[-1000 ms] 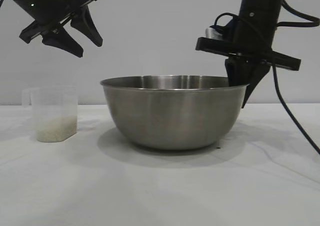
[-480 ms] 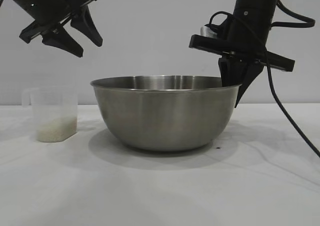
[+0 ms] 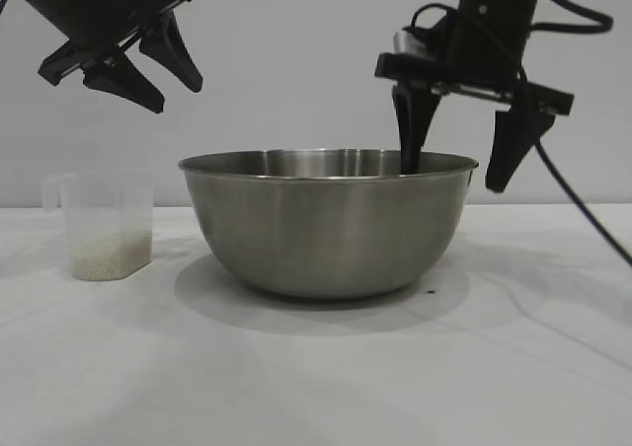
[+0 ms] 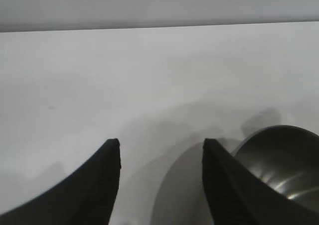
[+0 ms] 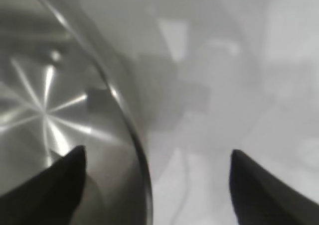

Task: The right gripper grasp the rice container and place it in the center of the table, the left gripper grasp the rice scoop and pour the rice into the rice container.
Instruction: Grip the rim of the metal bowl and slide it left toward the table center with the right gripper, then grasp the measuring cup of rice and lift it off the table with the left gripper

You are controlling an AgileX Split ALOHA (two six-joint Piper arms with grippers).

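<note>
Exterior view, left to right. The scoop [image 3: 107,226], a translucent cup with a loop handle, stands upright on the table [image 3: 316,377] at far left, a shallow layer of rice [image 3: 111,255] in its bottom. It lies almost straight below the left gripper [image 3: 148,71], which hangs high with fingers moderately spread and empty. At centre sits the bowl [image 3: 326,224], brushed steel, apparently empty. The right gripper [image 3: 459,160] straddles its right rim, fingers spread wide, one inside, one outside, neither pinching.
</note>
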